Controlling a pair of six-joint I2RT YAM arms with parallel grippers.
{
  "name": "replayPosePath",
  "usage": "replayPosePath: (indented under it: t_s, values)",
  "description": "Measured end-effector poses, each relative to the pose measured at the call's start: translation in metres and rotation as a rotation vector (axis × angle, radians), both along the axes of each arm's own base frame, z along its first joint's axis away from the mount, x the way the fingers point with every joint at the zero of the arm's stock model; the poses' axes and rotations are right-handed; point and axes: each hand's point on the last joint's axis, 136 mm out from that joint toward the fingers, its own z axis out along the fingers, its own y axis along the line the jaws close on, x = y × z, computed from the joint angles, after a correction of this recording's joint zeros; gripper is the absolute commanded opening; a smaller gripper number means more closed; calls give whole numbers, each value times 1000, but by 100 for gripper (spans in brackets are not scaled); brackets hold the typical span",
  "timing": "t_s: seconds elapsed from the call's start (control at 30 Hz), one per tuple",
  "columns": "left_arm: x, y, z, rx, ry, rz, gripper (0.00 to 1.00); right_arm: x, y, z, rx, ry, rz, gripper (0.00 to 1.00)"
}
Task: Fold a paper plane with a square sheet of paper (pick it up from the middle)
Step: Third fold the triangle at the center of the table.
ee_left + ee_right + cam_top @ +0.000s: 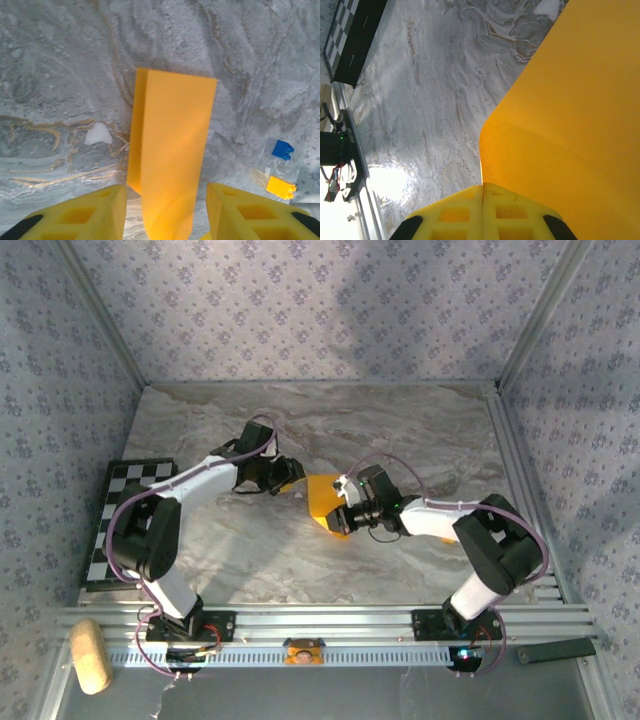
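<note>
The sheet of paper [172,150] is plain orange-yellow and folded lengthwise into a long, narrow strip with a square-cut far end. Along its left side a second layer shows as a thin band stepping out from under the top one. It sits over the middle of the marbled table [400,430], stretched between the two arms; whether it touches the table I cannot tell. The right jaws are pressed together, their yellow fingers [470,200] meeting with the paper's edge clamped in the seam. The left jaws stand apart, one yellow finger [75,217] on each side of the strip with a gap showing to both. Counted: one sheet, two arms, one chequered board [125,520] at the table's left edge, one small blue brick [283,149] and one small orange brick [280,186] lying near each other on the table.
</note>
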Motion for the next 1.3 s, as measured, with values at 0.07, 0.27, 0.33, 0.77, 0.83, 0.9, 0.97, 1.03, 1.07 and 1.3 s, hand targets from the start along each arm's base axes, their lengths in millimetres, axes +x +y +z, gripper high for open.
replayPosePath:
  t_s: [0.07,0.27,0.33,0.77,0.83,0.9,0.97,1.03,1.07,1.3]
  values:
    - [4,-4,3,-9,-10,-17,38,0,3,0,10,19,5,3]
    - [19,-23,4,-48,-10,-82,29,-2,6,-4,18,64,10,3]
    - [26,-31,3,-65,-9,-109,29,-2,6,-4,19,72,5,3]
    - [30,-74,-42,-66,78,-280,19,5,5,-12,31,126,-38,2]
    - [28,-74,-54,-54,101,-284,18,6,5,-10,38,126,-42,2]
    - [26,-72,-64,-42,124,-288,17,7,5,-9,44,130,-46,2]
    - [25,-72,-70,-35,136,-292,17,9,5,-9,48,131,-52,2]
    - [24,-71,-75,-29,145,-296,17,9,4,-8,52,131,-53,2]
    - [24,-71,-77,-29,149,-297,16,10,4,-7,55,133,-54,2]
    - [24,-71,-78,-23,140,-311,15,13,1,-9,54,137,-66,2]
